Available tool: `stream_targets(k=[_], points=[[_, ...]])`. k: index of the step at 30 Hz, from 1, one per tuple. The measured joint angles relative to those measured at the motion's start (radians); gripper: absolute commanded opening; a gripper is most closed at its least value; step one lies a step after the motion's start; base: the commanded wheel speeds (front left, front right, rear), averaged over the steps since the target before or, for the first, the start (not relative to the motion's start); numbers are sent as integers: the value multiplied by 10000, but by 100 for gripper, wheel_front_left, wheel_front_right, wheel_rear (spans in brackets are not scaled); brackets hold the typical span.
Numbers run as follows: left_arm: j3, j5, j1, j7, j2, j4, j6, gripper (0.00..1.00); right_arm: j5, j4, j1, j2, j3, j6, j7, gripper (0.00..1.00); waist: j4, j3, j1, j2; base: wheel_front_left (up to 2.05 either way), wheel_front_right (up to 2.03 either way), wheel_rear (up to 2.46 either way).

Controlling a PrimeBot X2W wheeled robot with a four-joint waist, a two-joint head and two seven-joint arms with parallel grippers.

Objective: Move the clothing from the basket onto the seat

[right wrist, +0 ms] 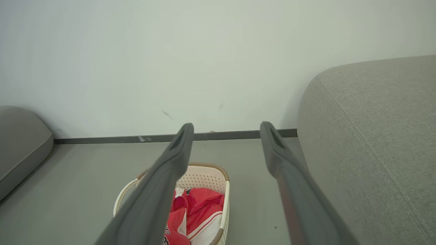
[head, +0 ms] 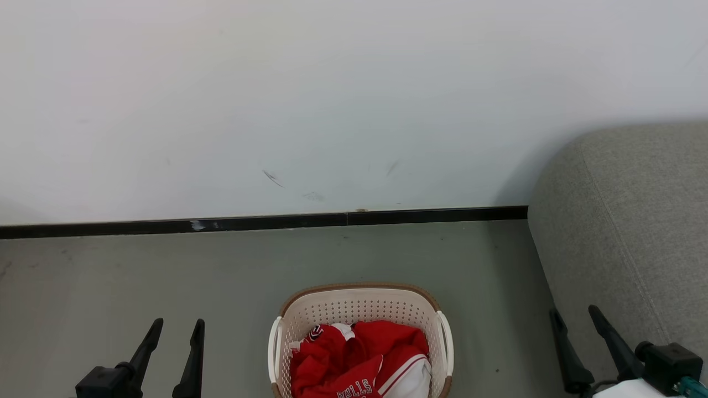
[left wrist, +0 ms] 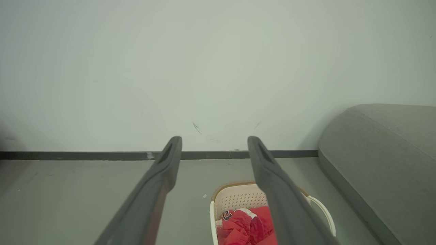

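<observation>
The red and white clothing point(head: 362, 359) lies bunched inside the cream perforated basket point(head: 359, 301), which stands on the floor at the bottom middle of the head view. White "BULLS" lettering shows on top. The grey seat point(head: 630, 221) rises at the right, beside the basket. My left gripper point(head: 178, 326) is open at the lower left, well left of the basket, nothing between its fingers. My right gripper point(head: 575, 314) is open at the lower right, between basket and seat. Both wrist views show the basket point(left wrist: 238, 195) point(right wrist: 204, 175), the clothing point(left wrist: 243, 224) point(right wrist: 201, 207) and the seat point(left wrist: 381, 153) point(right wrist: 374, 136).
A white wall point(head: 332, 99) with a black skirting strip point(head: 265, 222) runs behind the basket. Grey floor point(head: 138, 276) spreads to the left. A second grey cushion point(right wrist: 20, 143) lies at the far left of the right wrist view.
</observation>
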Motion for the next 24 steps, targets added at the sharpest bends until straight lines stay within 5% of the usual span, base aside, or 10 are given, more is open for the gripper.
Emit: stream_targets(k=[24], points=[[523,311,145,2,-345,77,-81,100,-251,155,29,192,-59,0,0,100,-100,50,-2,0,0,0,0]])
